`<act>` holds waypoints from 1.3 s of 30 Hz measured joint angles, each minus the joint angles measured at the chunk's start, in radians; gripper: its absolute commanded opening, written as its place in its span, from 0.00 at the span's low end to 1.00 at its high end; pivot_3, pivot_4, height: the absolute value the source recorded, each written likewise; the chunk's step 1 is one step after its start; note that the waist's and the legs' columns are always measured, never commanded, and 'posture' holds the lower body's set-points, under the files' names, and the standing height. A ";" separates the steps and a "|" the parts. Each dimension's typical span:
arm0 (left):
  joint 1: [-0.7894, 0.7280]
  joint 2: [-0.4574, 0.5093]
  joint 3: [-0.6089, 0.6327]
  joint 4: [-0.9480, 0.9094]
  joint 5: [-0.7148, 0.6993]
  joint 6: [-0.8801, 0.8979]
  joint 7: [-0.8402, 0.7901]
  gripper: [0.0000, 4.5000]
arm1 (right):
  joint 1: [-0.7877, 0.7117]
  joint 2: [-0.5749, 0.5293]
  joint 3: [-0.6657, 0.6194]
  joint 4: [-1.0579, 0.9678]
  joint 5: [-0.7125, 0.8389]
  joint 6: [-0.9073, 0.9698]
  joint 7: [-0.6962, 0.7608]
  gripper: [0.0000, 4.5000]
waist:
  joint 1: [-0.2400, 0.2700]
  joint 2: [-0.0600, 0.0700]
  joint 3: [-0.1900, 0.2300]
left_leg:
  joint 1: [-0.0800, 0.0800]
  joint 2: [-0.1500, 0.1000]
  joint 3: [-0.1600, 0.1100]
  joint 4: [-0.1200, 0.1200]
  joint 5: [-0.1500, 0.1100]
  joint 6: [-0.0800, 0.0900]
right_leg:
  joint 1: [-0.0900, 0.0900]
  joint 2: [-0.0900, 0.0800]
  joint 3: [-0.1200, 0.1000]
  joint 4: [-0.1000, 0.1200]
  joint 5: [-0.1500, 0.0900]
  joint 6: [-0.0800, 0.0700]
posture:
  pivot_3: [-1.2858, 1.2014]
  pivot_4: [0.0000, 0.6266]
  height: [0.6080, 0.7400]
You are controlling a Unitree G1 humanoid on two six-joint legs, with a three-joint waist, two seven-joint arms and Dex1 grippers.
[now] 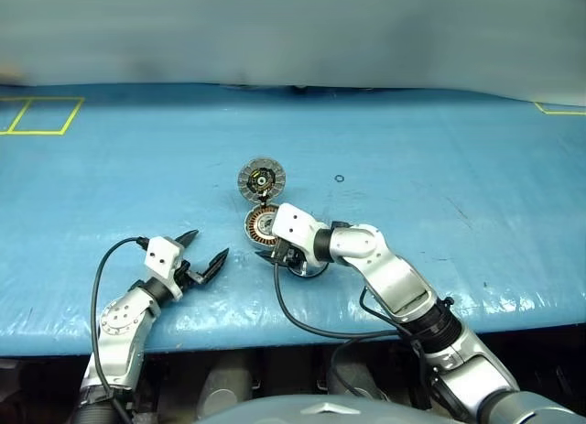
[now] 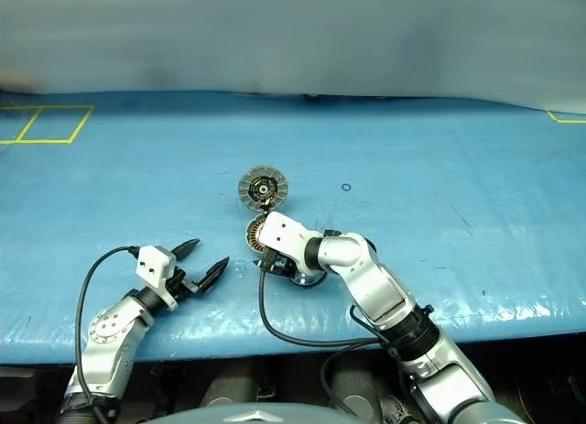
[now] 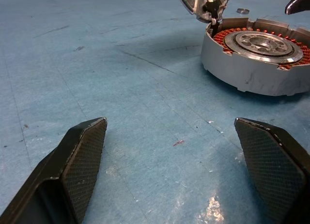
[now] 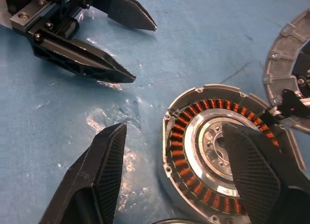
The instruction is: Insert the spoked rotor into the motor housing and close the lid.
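The blue bench [image 1: 476, 222] is being kept mostly bare; a small ring [image 1: 340, 179] is lying well apart from the parts, toward the far side, and yellow tape lines [image 1: 41, 115] are marking the far left corner. The motor housing [image 4: 213, 146] is sitting open-side up near the bench middle, its copper coils showing around the silver hub. The lid [image 1: 262, 179] is lying just beyond it, inner face up, touching or nearly touching the housing rim, and seemingly joined to it by short wires. A shiny round part is being glimpsed under the right wrist, just on the near side of the housing; it is possibly the spoked rotor [image 1: 307, 267], but it is largely being hidden by the arm.

The right claw [image 4: 179, 175] is being held over the housing, angled downward and toward the left, with its fingers apart: one finger is poised above the hub, the other over bare bench, and nothing is being gripped. The left claw [image 1: 203, 252] is being kept low over the bench, to the left of the housing, pointing toward it, fingers spread wide and empty. Black cables are looping from both wrists.
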 measured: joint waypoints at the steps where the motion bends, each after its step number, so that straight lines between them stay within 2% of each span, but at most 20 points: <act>1: -0.002 0.000 -0.001 0.001 0.000 0.000 0.000 1.00 | 0.001 0.003 0.004 0.002 0.001 0.000 0.000 0.69 | 0.001 0.000 0.000 | 0.000 0.000 0.000 0.000 0.000 0.000 | 0.000 0.000 0.000 0.000 0.000 0.000 | 0.52 0.24 1.00; 13: 0.004 -0.001 -0.004 0.001 0.001 -0.003 0.002 1.00 | -0.025 0.010 0.012 0.114 -0.024 -0.043 -0.026 0.69 | 0.001 0.000 0.000 | 0.001 0.000 -0.001 0.002 0.000 0.001 | 0.003 0.000 0.000 0.000 0.000 0.001 | 0.52 0.24 1.00; 39: 0.036 -0.026 -0.005 -0.006 0.001 -0.027 0.024 1.00 | -0.148 -0.052 0.109 0.197 -0.136 -0.091 0.085 0.69 | 0.001 0.000 0.000 | 0.005 0.000 -0.001 0.002 -0.001 0.001 | 0.006 -0.001 0.000 0.000 0.000 0.000 | 0.52 0.24 1.00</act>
